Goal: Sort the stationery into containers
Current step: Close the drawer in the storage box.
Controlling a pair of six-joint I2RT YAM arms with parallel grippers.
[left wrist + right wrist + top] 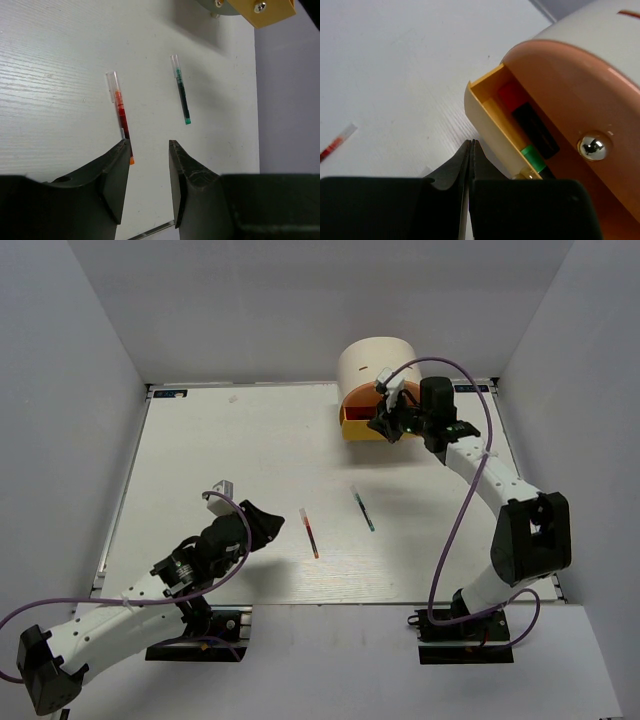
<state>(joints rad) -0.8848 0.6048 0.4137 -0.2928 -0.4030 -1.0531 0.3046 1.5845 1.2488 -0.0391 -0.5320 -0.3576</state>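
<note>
A red pen (pixel 309 532) and a green pen (pixel 363 509) lie loose on the white table, mid-front. In the left wrist view the red pen (pixel 120 107) runs down to my left gripper (pixel 150 145), which is open and empty; its left fingertip overlaps the pen's lower end, and the green pen (pixel 182 97) lies further right. The cream drawer unit (pixel 375 365) stands at the back. Its yellow drawer (pixel 487 122) is pulled out and holds highlighters, one green-capped (pixel 534 156) and one red-orange-capped (pixel 510 95). My right gripper (pixel 471 142) is shut and empty, just in front of that drawer's front wall.
The pink drawer front (pixel 560 90) with its metal knob (pixel 592 146) sits shut above the open drawer. Grey walls enclose the table (pixel 200 460) on three sides. The right arm's cable (pixel 455 510) loops over the table's right side.
</note>
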